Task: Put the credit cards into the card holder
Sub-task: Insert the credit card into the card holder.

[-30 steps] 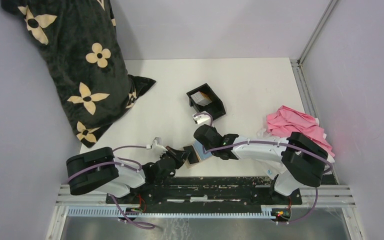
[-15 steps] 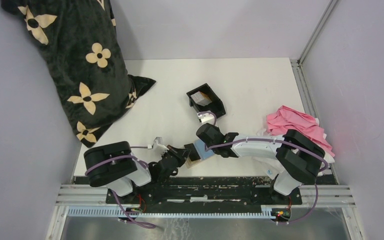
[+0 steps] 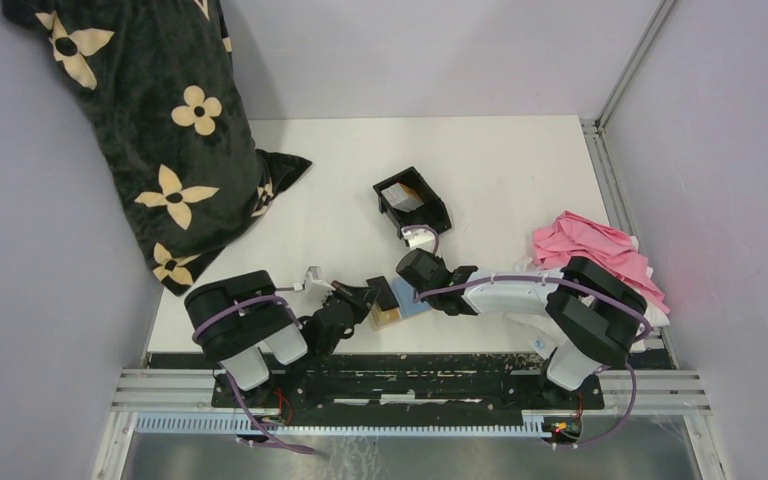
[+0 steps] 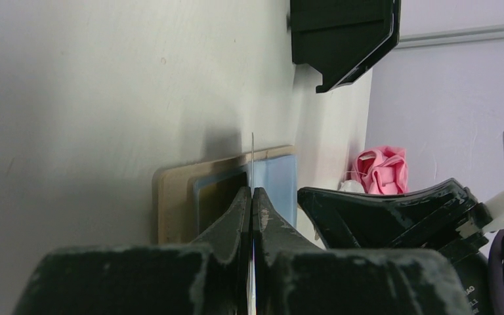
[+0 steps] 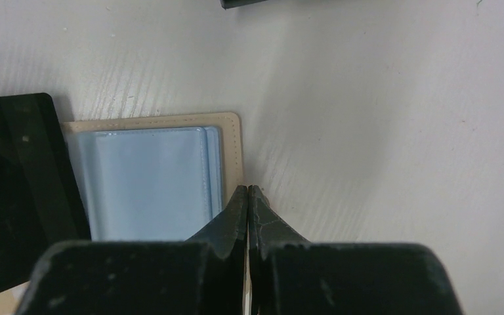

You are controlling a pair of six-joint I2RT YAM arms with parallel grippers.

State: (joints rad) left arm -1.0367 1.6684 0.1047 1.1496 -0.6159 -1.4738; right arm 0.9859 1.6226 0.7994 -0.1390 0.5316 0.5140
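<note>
The tan card holder point(image 3: 388, 318) lies open near the table's front edge, its pale blue sleeve point(image 5: 151, 177) facing up. My left gripper point(image 4: 252, 190) is shut on a thin credit card point(image 4: 252, 157). I see the card edge-on, standing upright over the holder point(image 4: 170, 203), and cannot tell its colour. From the right, my right gripper point(image 5: 248, 188) is shut on the holder's tan right edge point(image 5: 235, 131). In the top view the two grippers, left point(image 3: 373, 296) and right point(image 3: 403, 297), meet over the holder. Another pale card point(image 3: 400, 196) sits in the black tray point(image 3: 433, 215).
A black flowered pillow point(image 3: 150, 120) leans in the back left corner. A pink cloth point(image 3: 590, 250) lies at the right edge. The black tray point(image 4: 341, 39) stands just behind the grippers. The table's front edge runs right below the holder.
My left arm has swung to the right, bringing the card closer over the holder. The right gripper has shifted slightly right and stays at the holder's edge.
</note>
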